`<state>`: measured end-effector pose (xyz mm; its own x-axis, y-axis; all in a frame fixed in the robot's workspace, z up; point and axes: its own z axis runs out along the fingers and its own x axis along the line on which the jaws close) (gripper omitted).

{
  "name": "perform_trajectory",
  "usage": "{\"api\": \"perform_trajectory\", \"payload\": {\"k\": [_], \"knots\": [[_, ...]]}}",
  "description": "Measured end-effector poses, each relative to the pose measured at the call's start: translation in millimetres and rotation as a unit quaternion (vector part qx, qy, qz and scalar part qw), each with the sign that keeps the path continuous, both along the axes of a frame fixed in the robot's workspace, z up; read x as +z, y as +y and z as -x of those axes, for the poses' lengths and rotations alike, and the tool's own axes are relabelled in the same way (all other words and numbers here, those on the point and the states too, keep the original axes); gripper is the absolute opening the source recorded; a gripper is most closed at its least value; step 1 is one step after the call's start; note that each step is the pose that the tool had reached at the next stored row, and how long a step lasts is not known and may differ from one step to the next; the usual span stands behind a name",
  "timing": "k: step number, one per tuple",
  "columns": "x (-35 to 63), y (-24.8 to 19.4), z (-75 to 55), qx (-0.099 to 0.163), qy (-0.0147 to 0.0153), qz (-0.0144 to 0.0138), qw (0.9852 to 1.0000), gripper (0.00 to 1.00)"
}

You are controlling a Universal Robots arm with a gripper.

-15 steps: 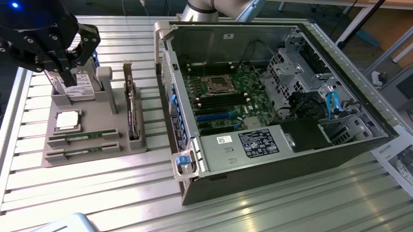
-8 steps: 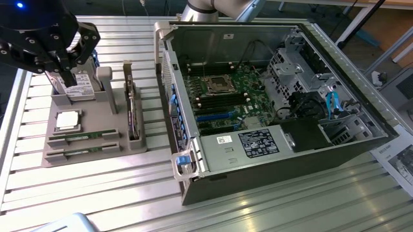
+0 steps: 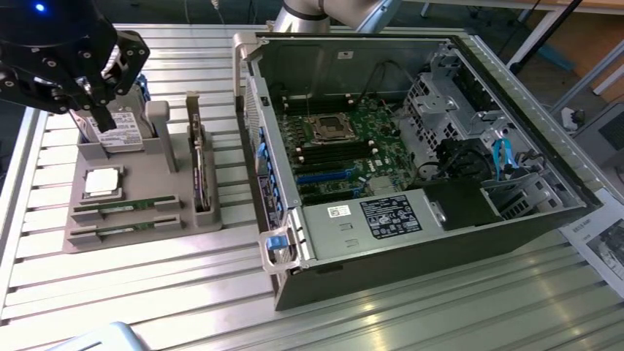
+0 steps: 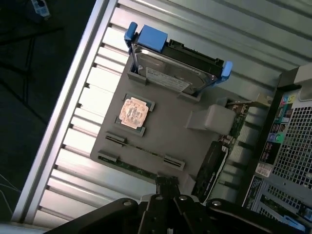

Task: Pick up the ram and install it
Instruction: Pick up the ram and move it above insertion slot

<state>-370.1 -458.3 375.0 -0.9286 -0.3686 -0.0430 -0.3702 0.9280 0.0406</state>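
Exterior view first: a slatted metal table [image 3: 146, 292] carries everything, and the biggest thing on it is the computer case [image 3: 410, 270], laid on its side with the panel off. That leaves the motherboard [image 3: 361, 146] facing upward, presumably so a part can be pushed straight down into it from above.

Toward the exterior view's left, well apart from the case opening, the gripper [image 3: 101, 117] hangs over the table above the far end of a grey holder [image 3: 137, 190]. Its fingers are pressed together with no gap, and nothing is between them. In the wrist view the closed tips [image 4: 166, 184] point down toward the holder [image 4: 165, 122].

The holder looks moulded to keep each part in one known pose. A hard drive [image 3: 122, 131] with blue rails stands tilted in the far cradle, and a dark expansion card [image 3: 200, 175] stands upright in a slot along the side nearest the case.

The ram [image 3: 125, 207] sits on edge in a narrow slot near the holder's front, with a second stick [image 3: 122, 228] in the parallel slot just beside it. Both are green and thin, and both are untouched. Standing on edge leaves the long upper edge free, which I judge is meant for a pinch grip. In the wrist view one stick [image 4: 131, 168] lies close to the closed fingertips.

Smallest is the square silver processor [image 3: 102, 183], flat in its own recess between the drive and the sticks – not part of this job
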Motion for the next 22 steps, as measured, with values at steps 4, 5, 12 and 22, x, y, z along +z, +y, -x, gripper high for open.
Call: {"api": "perform_trajectory", "payload": {"k": [4,5,12,22], "knots": [[-0.2,0.0,0.0,0.026,0.0000,0.0000,0.9997,0.10],[-0.3,0.0,0.0,0.033,0.0000,0.0000,0.9995,0.10],[-0.4,0.0,0.0,0.078,0.0000,0.0000,0.9969,0.10],[-0.7,0.0,0.0,0.140,0.0000,0.0000,0.9901,0.10]]}}
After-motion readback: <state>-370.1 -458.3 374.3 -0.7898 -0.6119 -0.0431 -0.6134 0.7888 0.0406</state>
